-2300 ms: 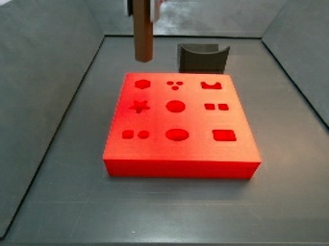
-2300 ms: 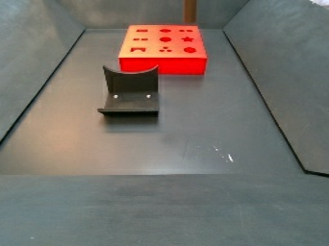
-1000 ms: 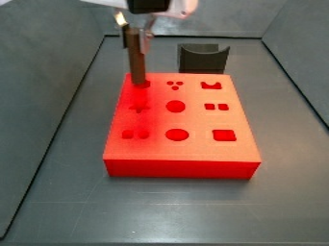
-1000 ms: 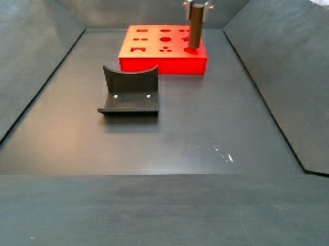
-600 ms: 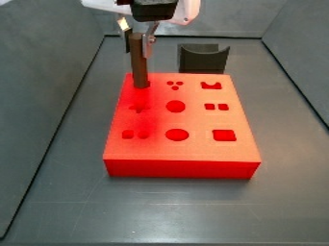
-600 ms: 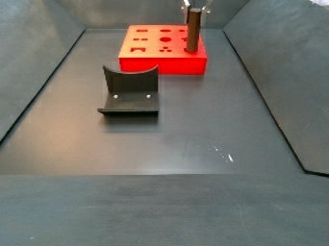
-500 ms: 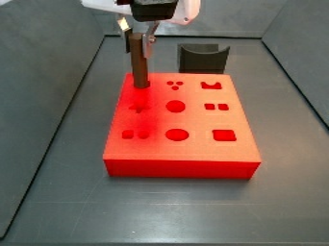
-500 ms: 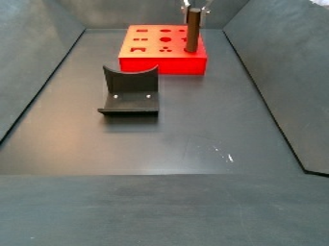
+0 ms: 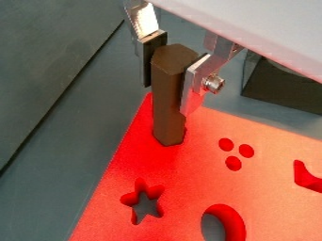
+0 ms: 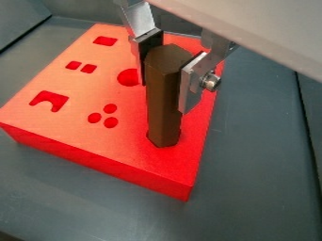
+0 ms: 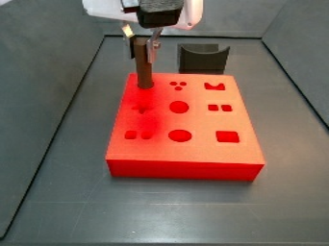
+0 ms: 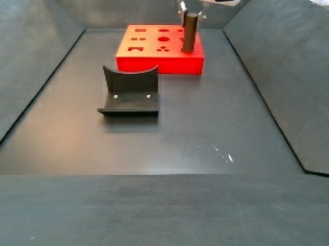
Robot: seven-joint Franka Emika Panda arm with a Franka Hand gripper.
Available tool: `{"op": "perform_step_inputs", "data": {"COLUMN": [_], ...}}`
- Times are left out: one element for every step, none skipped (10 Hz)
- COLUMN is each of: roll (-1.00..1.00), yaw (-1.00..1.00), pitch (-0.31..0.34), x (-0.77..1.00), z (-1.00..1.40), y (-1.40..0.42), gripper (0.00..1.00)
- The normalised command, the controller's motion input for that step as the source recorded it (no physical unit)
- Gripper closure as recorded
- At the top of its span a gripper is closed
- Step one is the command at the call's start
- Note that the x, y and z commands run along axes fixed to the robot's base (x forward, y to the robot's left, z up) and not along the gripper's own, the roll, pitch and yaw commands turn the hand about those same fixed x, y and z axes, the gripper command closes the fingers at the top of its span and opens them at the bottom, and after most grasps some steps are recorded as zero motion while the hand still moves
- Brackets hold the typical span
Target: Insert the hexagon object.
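Observation:
The hexagon object (image 11: 144, 65) is a slim brown peg standing upright, its lower end set in the hexagon hole at a far corner of the red board (image 11: 206, 159). My gripper (image 11: 142, 36) is above the board and shut on the peg's top, with a silver finger on each side in both wrist views (image 9: 172, 73) (image 10: 170, 75). The peg (image 9: 170, 99) (image 10: 160, 94) meets the board surface (image 9: 251, 188) (image 10: 75, 104) squarely. In a side view the peg (image 12: 188, 32) stands at the board's (image 12: 161, 64) far right under the gripper (image 12: 188, 12).
The board has several other shaped holes, among them a star (image 9: 142, 201) and a three-dot group (image 9: 233, 152) close to the peg. The dark fixture (image 11: 203, 56) (image 12: 130, 91) stands on the grey floor beside the board. Sloped grey walls enclose the floor.
The gripper has come down with the peg from above the board. The peg's lower end now sits in the hexagon hole and has sunk slightly deeper over the last half second.

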Motion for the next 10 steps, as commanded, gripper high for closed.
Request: {"op": "perform_step_inputs", "data": {"roll": [0.09,0.08,0.02,0.03,0.05,0.11,0.11,0.04,0.00,0.00], "yaw": [-0.32,-0.48,-0.37,-0.36,-0.33,-0.31,-0.30,-0.23,0.00,0.00], "pitch": [0.089,0.180,0.049,0.033,0.034,0.071,0.057,0.029,0.000,0.000], "x": [-0.07,-0.15,-0.10,-0.10,-0.13,-0.10,-0.04,0.00,0.00,0.00], "z": [-0.35,-0.49,-0.49,-0.62,-0.70,-0.68,-0.58,-0.20,0.00,0.00], "y": [0.00,0.03,0.04,0.06,0.05,0.01,0.00,0.00,0.00,0.00], "gripper": [1.00,1.00,1.00,1.00,1.00,1.00,1.00,1.00,1.00,1.00]}}
